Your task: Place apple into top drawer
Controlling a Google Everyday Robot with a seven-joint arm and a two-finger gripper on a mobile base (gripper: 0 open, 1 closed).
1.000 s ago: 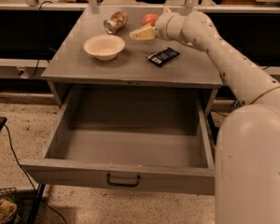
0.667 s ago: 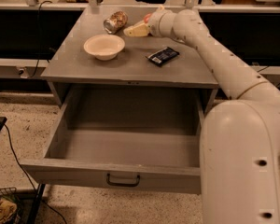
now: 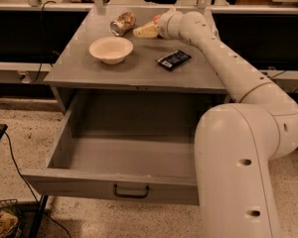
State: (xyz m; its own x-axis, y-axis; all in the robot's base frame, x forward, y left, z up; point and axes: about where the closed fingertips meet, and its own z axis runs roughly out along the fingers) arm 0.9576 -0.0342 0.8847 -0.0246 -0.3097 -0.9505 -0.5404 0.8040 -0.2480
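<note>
Gripper point(image 3: 145, 30) over the grey table's point(image 3: 139, 73) far side, near the brownish metal can point(image 3: 122, 23).
It is open, but whether it holds anything cannot be told; grey wooden top drawer point(image 3: 89, 185) stands open.

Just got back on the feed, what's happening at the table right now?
The arm stretches across the grey table, gripper at the far edge just right of the tipped can. A reddish sliver beside it looks like the apple, mostly hidden; whether it is grasped cannot be told. The top drawer stands pulled open, no apple visible inside. A cream bowl and dark packet lie on the table.
</note>
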